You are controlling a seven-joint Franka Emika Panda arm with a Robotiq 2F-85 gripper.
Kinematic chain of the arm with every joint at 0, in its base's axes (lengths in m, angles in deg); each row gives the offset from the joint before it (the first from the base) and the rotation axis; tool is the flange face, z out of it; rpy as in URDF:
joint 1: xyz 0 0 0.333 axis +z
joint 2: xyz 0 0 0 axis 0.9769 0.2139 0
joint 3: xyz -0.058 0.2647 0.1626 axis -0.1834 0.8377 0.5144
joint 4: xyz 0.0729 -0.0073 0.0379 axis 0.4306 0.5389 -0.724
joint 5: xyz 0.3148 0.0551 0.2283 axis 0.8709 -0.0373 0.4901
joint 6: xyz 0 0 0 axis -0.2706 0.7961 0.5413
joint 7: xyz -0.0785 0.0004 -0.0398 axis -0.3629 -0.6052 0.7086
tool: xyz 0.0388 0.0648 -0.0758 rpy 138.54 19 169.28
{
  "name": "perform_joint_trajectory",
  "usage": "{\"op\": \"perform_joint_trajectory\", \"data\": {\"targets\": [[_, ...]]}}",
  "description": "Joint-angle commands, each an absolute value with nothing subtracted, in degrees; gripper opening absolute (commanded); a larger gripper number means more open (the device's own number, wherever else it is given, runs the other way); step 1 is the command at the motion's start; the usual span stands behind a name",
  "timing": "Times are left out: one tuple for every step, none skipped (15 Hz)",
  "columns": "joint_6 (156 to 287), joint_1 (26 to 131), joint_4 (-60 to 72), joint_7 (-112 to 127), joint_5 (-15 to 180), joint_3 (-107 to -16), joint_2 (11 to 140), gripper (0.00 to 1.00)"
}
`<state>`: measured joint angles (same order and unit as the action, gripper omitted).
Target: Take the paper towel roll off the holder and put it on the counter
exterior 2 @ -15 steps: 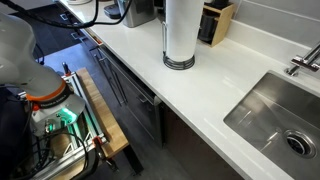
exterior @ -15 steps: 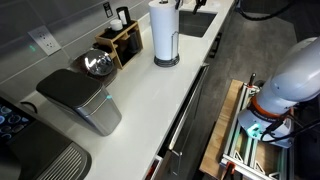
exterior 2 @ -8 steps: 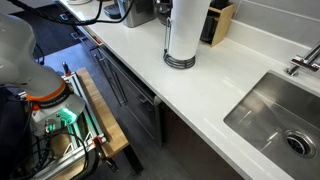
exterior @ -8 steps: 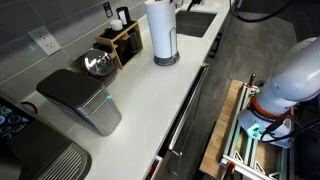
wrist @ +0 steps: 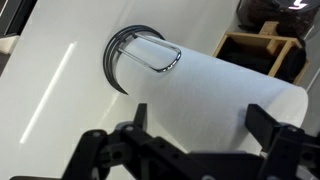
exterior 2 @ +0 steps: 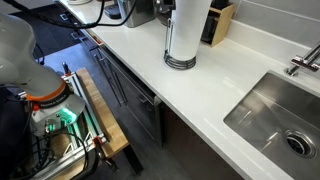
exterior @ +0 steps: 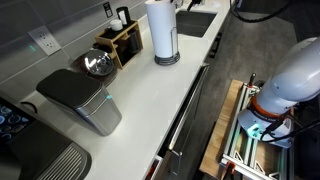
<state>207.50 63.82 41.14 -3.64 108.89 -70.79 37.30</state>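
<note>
The paper towel roll [exterior: 162,30] [exterior 2: 185,28] stands on the holder [exterior: 166,61] [exterior 2: 180,62] on the white counter [exterior: 150,100] [exterior 2: 200,95], leaning slightly. In the wrist view the roll [wrist: 220,95] fills the middle. Beyond it are the holder's round dark-rimmed base [wrist: 113,62] and a wire rod [wrist: 152,54]. My gripper [wrist: 200,112] is open, with one finger [wrist: 136,116] on each side of the roll. In both exterior views the gripper is mostly cut off by the top edge.
A wooden box with dark bottles [exterior: 122,40] [exterior 2: 218,22] [wrist: 265,50] stands just behind the roll. A shiny metal bowl [exterior: 97,64] and a grey appliance [exterior: 80,98] sit further along the counter. The sink [exterior 2: 275,115] and faucet [exterior 2: 303,62] lie on the roll's other side.
The roll's top has tipped a little sideways on the holder between the earliest frames and now. The jaws have stayed open.
</note>
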Motion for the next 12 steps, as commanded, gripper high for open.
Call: {"op": "perform_joint_trajectory", "data": {"targets": [[205.75, 63.41, 41.59, -2.43, 107.28, -71.16, 37.16, 1.00], [205.23, 63.15, 41.41, -2.40, 106.48, -71.07, 37.09, 1.00], [204.43, 62.96, 41.08, -2.04, 105.69, -71.17, 36.98, 1.00], [203.45, 62.74, 40.67, -1.84, 104.85, -71.25, 36.97, 1.00], [202.55, 62.43, 40.36, -1.75, 103.69, -71.28, 36.90, 1.00], [201.73, 62.25, 40.18, -1.51, 102.89, -71.35, 36.80, 1.00], [200.91, 62.06, 40.01, -1.29, 102.06, -71.40, 36.67, 1.00], [200.11, 62.06, 39.86, -0.85, 101.68, -71.57, 36.51, 1.00], [199.41, 62.01, 39.65, -0.55, 101.35, -71.69, 36.43, 1.00], [198.84, 62.09, 39.40, -0.12, 101.40, -71.86, 36.34, 1.00], [198.65, 62.12, 39.25, 0.22, 101.37, -71.91, 36.33, 1.00], [198.40, 62.20, 39.14, 0.58, 101.57, -72.00, 36.29, 1.00]]}}
